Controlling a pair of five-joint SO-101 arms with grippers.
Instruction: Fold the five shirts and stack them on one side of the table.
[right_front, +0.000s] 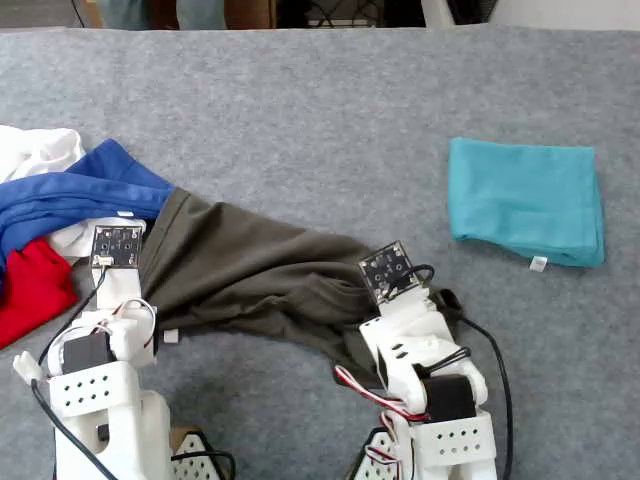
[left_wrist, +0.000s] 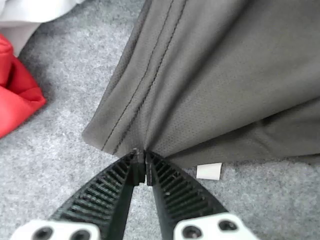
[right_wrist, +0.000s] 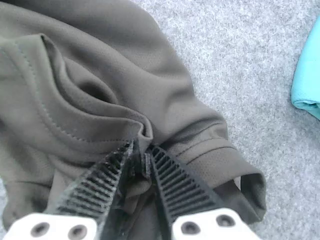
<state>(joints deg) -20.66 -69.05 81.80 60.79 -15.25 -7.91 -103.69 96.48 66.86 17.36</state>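
Five shirts share the table (right_front: 320, 90). The largest one in play is the olive shirt (right_front: 250, 275), which lies in a bunched band along the near edge, between both arms. At the left edge sits a heap of the blue shirt (right_front: 80, 190), red shirt (right_front: 35, 285) and white shirt (right_front: 35, 150), and the blue one touches the olive shirt's left end. The teal shirt (right_front: 525, 200) lies folded toward the right edge, well apart.

We judge the step in hand to be spreading the olive shirt flat before folding. To do it well, we should pull both held ends apart evenly and low over the table, and away from the heap so the blue shirt does not drag along. The middle is deeply creased, so it needs steady tension.

The left gripper (left_wrist: 145, 162) has its jaws together, clamped on a hem corner of the olive shirt with only thin cloth between them. The right gripper (right_wrist: 145, 160) has its jaws almost together, pinching a thicker fold near a stitched cuff. That is not a clean edge, so we may need to regrip. A small white tag (left_wrist: 209, 171) hangs off the hem just beside the left gripper.
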